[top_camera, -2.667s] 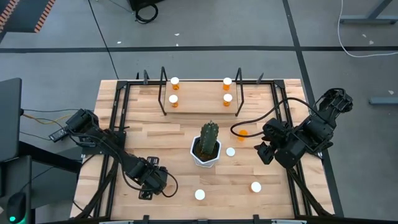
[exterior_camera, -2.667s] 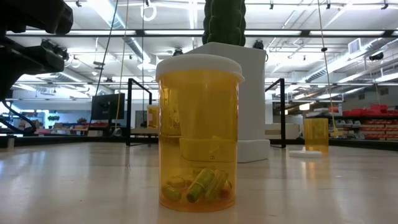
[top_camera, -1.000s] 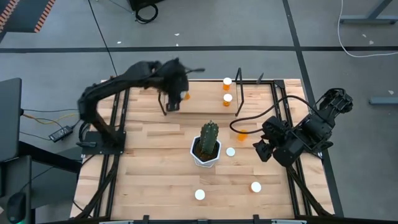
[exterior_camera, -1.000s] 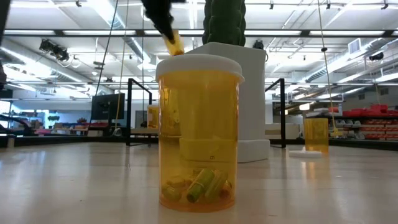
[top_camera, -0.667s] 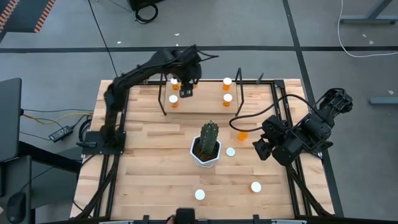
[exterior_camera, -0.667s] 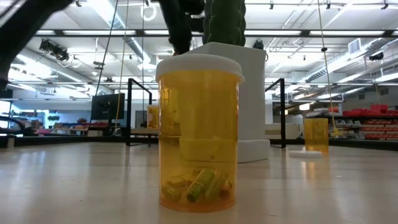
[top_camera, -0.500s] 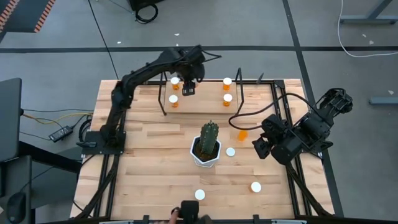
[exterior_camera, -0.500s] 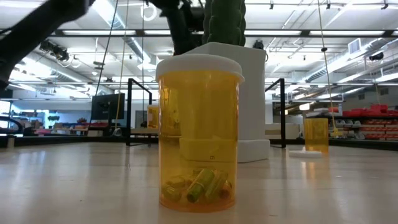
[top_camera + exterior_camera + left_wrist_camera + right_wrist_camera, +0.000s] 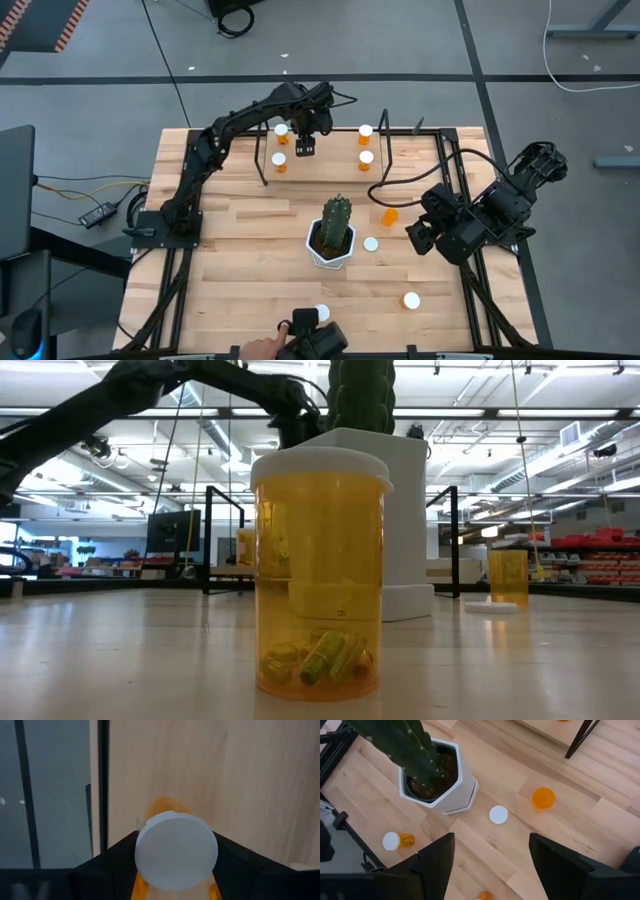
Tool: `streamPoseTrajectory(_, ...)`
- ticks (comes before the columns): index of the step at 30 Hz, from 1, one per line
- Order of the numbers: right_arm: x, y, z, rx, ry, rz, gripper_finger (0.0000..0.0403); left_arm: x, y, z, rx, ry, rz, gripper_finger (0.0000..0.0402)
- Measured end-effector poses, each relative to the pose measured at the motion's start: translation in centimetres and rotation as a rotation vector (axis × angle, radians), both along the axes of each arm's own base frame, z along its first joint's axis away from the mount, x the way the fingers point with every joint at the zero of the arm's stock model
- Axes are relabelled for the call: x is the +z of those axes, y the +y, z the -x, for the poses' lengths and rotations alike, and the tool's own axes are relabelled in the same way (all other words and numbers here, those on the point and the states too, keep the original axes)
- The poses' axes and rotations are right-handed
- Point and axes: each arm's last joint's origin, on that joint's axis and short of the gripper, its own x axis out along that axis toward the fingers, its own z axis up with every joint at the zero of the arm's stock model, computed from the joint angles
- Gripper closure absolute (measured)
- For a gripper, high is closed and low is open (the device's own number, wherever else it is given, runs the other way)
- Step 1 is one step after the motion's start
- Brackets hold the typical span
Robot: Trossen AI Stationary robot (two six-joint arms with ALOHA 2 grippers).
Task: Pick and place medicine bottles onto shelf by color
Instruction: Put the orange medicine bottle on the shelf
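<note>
the table [image 9: 240, 270] is carrying the shelf [image 9: 320, 165] at its far edge and a cactus [image 9: 335, 225] mid-table. the left gripper [image 9: 305, 135] is reaching over the shelf; only its wrist view is showing the fingers [image 9: 107, 857] clamping a white-capped bottle [image 9: 176, 851]. the right gripper [image 9: 422, 240] is hanging near the right edge, fingers [image 9: 437, 857] spread and holding nothing. the low view is being filled by one bottle [image 9: 320, 572]. a hand [image 9: 265, 350] is showing at the near edge.
</note>
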Motion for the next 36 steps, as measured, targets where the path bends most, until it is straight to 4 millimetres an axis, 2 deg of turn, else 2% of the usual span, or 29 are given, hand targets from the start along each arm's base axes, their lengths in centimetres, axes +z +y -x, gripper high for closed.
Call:
streamPoseTrajectory(13,0.0,0.1,0.0,-0.004,0.011,-0.023,0.0141,-2.2,1.6,0.0,0.033,0.026,0.019,0.0177)
streamPoseTrajectory(26,0.0,0.1,0.0,-0.048,0.0,-0.048,0.0141,-3.1,2.6,-0.1,0.041,0.015,0.009,0.017)
streamPoseTrajectory(36,0.0,0.1,0.0,-0.061,-0.004,-0.056,0.0141,-3.4,2.7,-0.1,0.039,0.01,0.029,0.0178)
